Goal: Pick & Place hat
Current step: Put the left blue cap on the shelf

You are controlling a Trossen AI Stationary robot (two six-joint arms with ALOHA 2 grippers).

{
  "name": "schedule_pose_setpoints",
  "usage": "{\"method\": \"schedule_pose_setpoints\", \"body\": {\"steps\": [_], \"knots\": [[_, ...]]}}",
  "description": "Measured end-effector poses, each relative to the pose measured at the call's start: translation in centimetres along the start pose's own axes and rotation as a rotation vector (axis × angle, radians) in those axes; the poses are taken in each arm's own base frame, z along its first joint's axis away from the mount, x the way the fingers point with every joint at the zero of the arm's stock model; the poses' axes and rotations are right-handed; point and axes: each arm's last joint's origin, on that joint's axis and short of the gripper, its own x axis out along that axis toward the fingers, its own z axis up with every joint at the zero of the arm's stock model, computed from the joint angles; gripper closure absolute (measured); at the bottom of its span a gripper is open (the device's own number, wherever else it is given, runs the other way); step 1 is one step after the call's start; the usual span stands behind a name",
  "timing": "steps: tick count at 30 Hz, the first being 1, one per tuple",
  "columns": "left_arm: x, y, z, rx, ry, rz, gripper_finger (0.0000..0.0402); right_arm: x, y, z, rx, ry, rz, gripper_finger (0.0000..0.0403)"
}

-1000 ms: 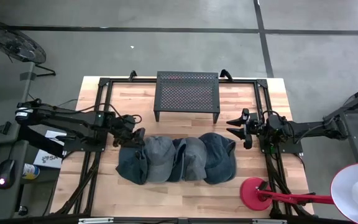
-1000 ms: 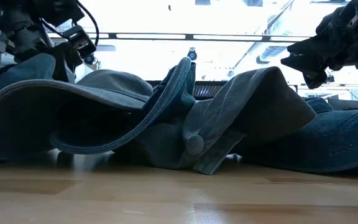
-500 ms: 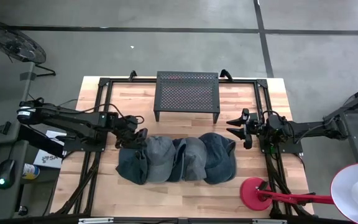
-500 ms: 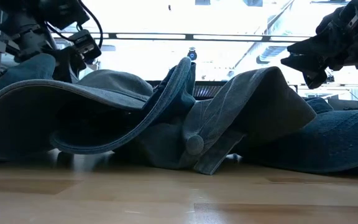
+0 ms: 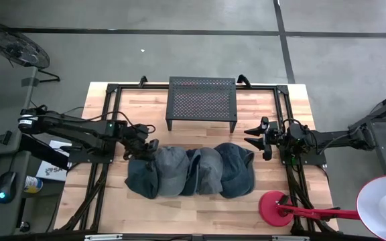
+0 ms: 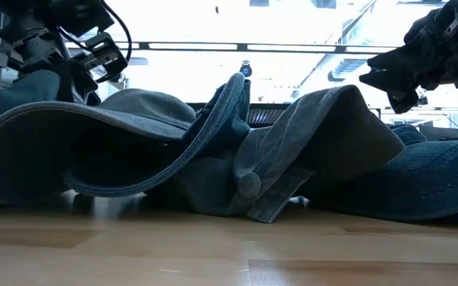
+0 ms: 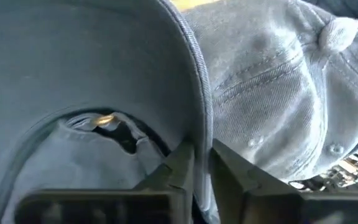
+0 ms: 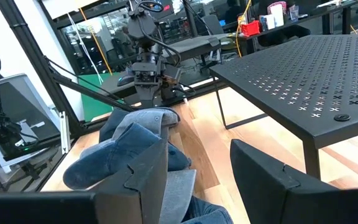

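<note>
Five denim caps lie in an overlapping row across the middle of the wooden table [image 5: 200, 204], crowns and brims leaning on one another. The left hand [image 5: 151, 144] has reached in from the table's left edge to the leftmost dark blue cap [image 5: 141, 175] and is pinched on the rim of its brim; in the left wrist view the two dark fingers [image 7: 180, 167] sit closed on the stitched edge of that brim, with the paler grey-blue cap [image 7: 278, 93] just beside it. That grey-blue cap [image 5: 172, 169] overlaps the dark one, followed by a dark blue cap, another grey cap [image 5: 209, 170] and a dark blue cap [image 5: 236, 169] toward the right. The right hand [image 5: 255, 138] waits near the table's right edge, above the surface and apart from the caps, its fingers spread open. A black perforated metal stand [image 5: 202, 99] is at the table's far edge, behind the caps. A red round-based lamp [image 5: 277, 205] sits at the near right corner.
</note>
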Motion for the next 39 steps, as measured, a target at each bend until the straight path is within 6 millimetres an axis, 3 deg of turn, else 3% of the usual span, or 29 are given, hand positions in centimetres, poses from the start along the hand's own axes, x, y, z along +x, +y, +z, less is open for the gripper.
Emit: {"method": "schedule_pose_setpoints", "body": {"steps": [4,13,29,39], "knots": [[-1.1,-0.9,-0.4,0.048,-0.004,0.047,0.0393,0.0,0.0,0.0,0.000,0.000,0.000,0.0236],[-5.3,-3.6,-2.0,0.139,-0.032,0.148,0.0394,0.0,0.0,0.0,0.000,0.000,0.000,0.0236],[-14.3,-8.2,-4.8,0.333,-0.191,0.076,0.0394,0.0,0.0,0.0,0.000,0.000,0.000,0.0236],[-16.6,-9.5,-5.5,0.441,-0.280,-0.006,0.0394,0.0,0.0,0.0,0.000,0.000,0.000,0.0236]]}}
